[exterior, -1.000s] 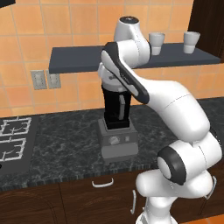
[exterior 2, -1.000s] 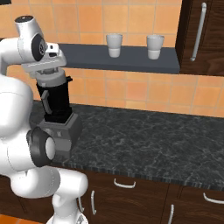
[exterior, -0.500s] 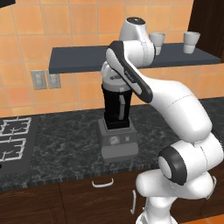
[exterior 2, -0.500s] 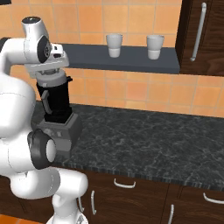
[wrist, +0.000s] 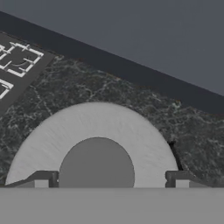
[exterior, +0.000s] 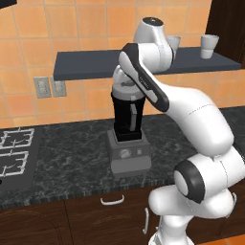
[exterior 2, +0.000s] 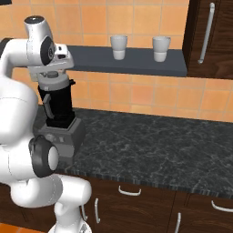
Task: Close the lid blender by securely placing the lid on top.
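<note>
Hand view looks straight down on the lid (wrist: pixel 94 144), its darker knob off-centre to the left between the two finger tips of the gripper (wrist: pixel 109 179); the tips stand spread on either side of the knob with a clear gap only at the right one, so the gripper is wide and holds nothing. In the right base view the lid (exterior 2: pixel 55 82) sits on top of the blender (exterior 2: pixel 59 118), which stands on the dark desk (exterior 2: pixel 150 150) under the hand. I judge the placing done and the step in hand to be the release; whether the lid is fully seated cannot be told. The next move calls for a straight lift away, without catching the knob.

Counted: one lid, one blender (exterior: pixel 128 129), one gripper, two white cups (exterior 2: pixel 119 47) on the shelf (exterior 2: pixel 132 61), and a stove (exterior: pixel 12 153) to the left.
</note>
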You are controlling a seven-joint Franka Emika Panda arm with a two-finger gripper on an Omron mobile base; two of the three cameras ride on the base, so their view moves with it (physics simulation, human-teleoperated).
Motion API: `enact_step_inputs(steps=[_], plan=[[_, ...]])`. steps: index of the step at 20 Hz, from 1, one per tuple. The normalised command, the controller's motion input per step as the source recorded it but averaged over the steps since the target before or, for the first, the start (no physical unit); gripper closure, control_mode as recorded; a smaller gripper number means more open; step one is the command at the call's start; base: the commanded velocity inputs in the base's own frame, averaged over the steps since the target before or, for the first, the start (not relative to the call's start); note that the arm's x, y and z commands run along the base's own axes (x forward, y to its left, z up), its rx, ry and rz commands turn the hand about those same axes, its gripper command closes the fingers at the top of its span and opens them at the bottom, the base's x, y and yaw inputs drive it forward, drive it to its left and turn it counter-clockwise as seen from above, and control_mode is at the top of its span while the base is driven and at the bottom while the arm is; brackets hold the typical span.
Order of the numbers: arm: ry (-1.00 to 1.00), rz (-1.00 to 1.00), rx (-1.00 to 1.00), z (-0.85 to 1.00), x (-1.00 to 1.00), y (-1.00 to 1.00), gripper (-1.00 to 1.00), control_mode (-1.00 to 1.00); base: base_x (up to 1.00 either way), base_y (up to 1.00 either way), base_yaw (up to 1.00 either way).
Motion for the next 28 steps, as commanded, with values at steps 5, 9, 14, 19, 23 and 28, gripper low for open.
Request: enact_step_inputs(steps=[5, 9, 14, 19, 23, 28], plan=[[-0.1, 0.0, 0.0, 0.06, -0.05, -0.11, -1.0, -1.0, 0.0, 0.0, 0.0], [-0.19, 0.0, 0.0, 0.31, -0.51, -0.05, -1.0, -1.0, 0.0, 0.0, 0.0], [-0.12, 0.0, 0.0, 0.34, -0.38, 0.02, -1.0, -1.0, 0.0, 0.0, 0.0], [-0.1, 0.0, 0.0, 0.34, -0.52, -0.01, -1.0, -1.0, 0.0, 0.0, 0.0], [-0.12, 0.0, 0.01, 0.06, -0.79, -0.43, -1.0, -1.0, 0.0, 0.0, 0.0], [-0.07, -0.02, 0.01, -0.06, -0.6, -0.89, -1.0, -1.0, 0.0, 0.0, 0.0]])
